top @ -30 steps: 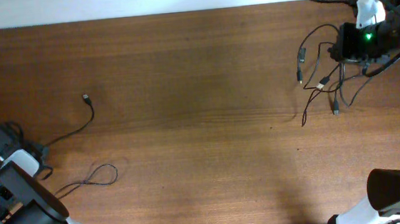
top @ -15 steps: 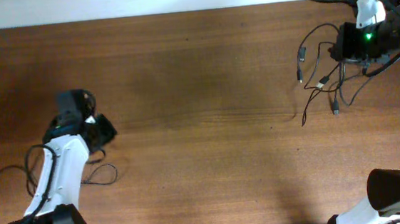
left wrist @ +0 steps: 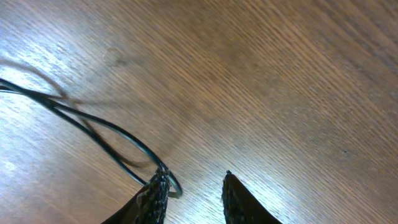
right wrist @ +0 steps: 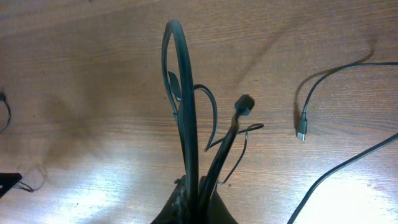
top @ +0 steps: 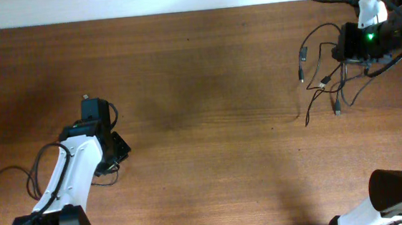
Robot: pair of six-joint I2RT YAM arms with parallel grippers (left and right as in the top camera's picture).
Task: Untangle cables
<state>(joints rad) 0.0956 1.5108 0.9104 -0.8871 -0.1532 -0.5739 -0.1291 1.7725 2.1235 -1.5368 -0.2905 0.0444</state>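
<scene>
A bunch of thin black cables (top: 326, 81) hangs and spreads at the far right of the table, with plug tips lying loose. My right gripper (top: 344, 49) is shut on this bunch. In the right wrist view my right gripper (right wrist: 200, 200) clamps several cords (right wrist: 185, 93) that rise from between the fingers, one ending in a plug (right wrist: 244, 103). My left gripper (top: 117, 148) is open low over the left side of the table. In the left wrist view my left gripper (left wrist: 194, 180) has a looped thin cable (left wrist: 99, 127) touching its left fingertip, not between the fingers.
A separate cord with a silvery USB plug (right wrist: 301, 131) lies on the wood right of the held bunch. The thicker arm cable (top: 8, 173) trails at the left edge. The white wall runs along the table's far edge.
My left arm has swung from the front left corner out over the loose cable on the left and risen a little. The right arm and its bunch have stayed still.
</scene>
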